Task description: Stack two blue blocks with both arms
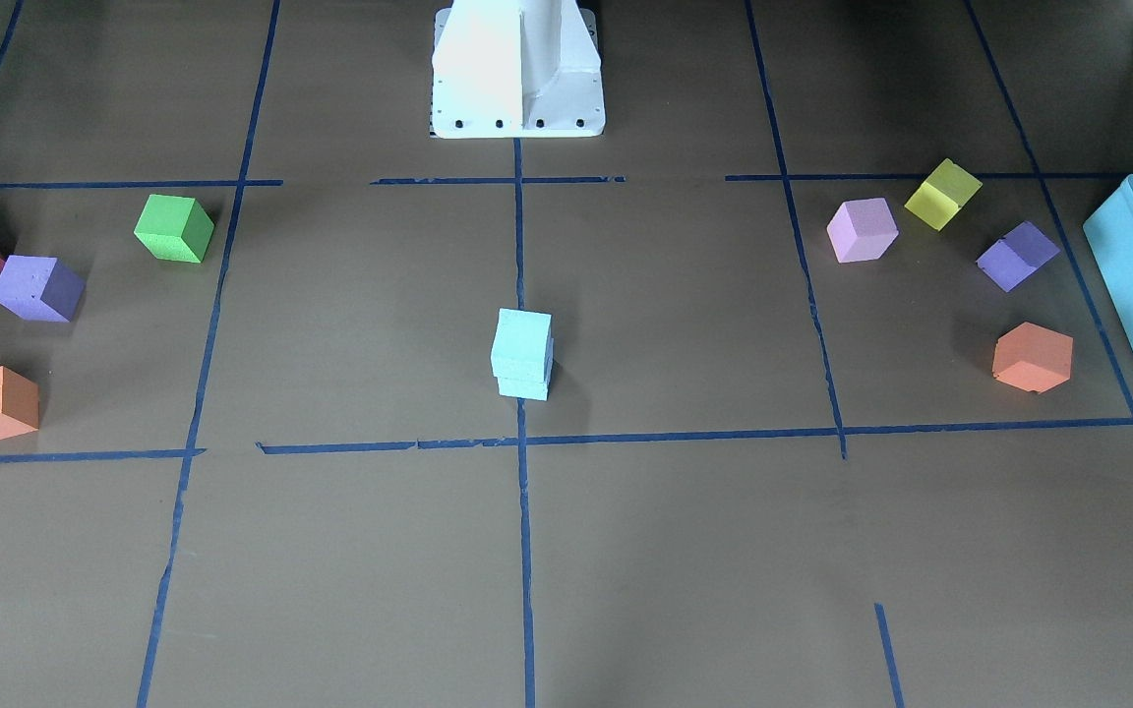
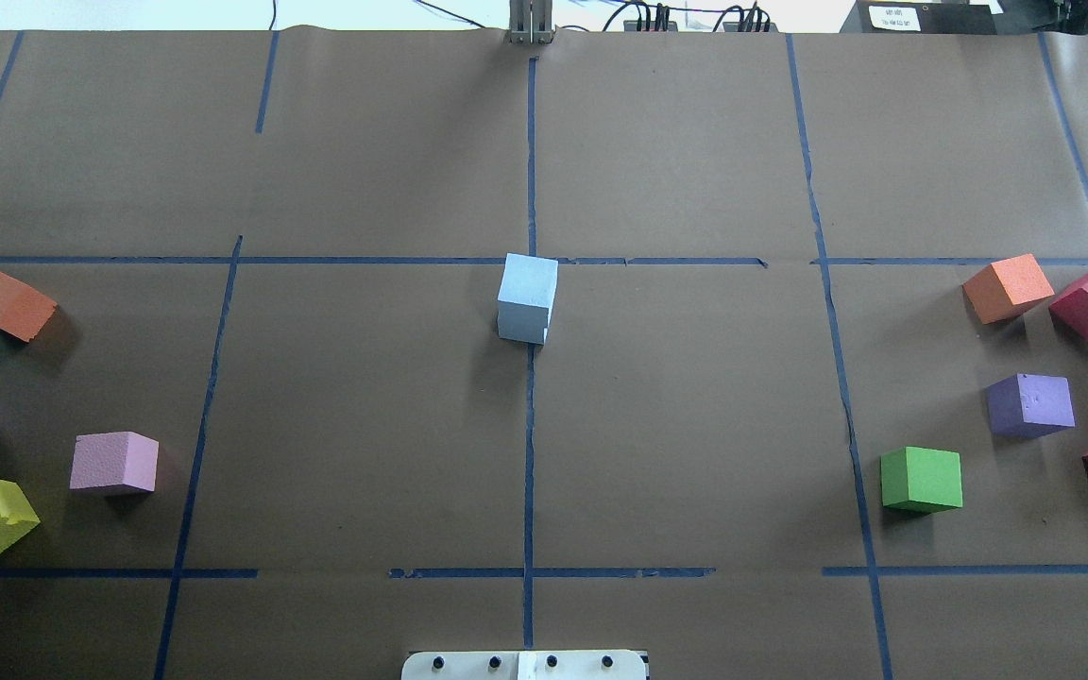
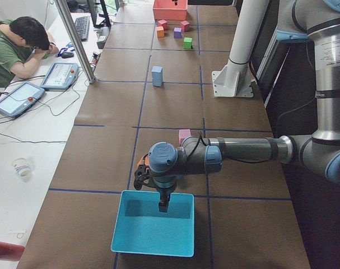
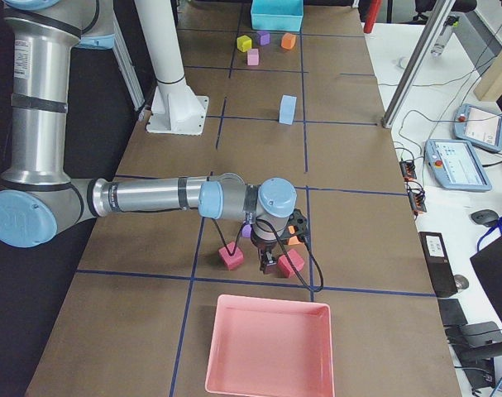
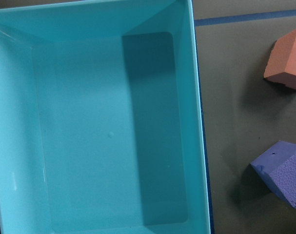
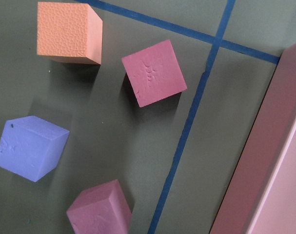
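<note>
— Since neither wrist view catches its own jaws, can you say how they stand?

— No. The left gripper (image 3: 163, 203) and the right gripper (image 4: 270, 265) show only in the side views, so whether the jaws are wide or narrow I cannot tell. I see no blue block at either one.

— Where are they?

— The left one hangs over the teal box (image 3: 147, 232) at the worktop's left end edge. The right one hovers above the red cubes (image 4: 231, 257), just beside the pink tray (image 4: 267, 347) at the right end edge.

— And the blue blocks?

— The two blue blocks (image 1: 523, 354) sit one on the other at the middle of the worktop, on the centre tape line (image 1: 524, 511), well apart from every edge and from both grippers.

— So the stack looks done?

— I judge so, though the upper block sits slightly askew on the lower. To finish well, hold both grippers out at the ends, travel high and slowly if they must move, and leave the foam pair untouched. A nudge would likely topple it.
</note>
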`<state>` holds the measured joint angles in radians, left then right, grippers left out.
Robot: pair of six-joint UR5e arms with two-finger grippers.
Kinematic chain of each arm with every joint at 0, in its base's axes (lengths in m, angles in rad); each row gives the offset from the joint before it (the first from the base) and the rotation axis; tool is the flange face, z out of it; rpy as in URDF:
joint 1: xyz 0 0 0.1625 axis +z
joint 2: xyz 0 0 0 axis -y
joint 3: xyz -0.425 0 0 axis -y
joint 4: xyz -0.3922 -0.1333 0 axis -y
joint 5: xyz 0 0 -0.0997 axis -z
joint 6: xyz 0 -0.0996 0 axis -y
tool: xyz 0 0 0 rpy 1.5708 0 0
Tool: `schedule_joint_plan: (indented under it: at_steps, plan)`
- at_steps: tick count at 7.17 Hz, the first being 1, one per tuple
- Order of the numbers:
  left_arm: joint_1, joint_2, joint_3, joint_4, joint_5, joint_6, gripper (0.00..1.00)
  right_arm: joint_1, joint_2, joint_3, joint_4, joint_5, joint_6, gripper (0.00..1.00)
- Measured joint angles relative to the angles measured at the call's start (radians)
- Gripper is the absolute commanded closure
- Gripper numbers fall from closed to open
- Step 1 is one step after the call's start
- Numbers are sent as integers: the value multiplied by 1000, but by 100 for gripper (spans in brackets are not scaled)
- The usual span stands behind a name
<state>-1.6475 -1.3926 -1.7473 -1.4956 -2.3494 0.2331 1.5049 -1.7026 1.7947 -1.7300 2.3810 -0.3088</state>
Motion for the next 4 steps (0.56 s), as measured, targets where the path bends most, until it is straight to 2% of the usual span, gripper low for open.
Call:
schedule_joint_plan:
  at_steps: [4]
  plan:
    - [0,1,-28,1,1,0,0,0,1,-4,1,19,-6,0]
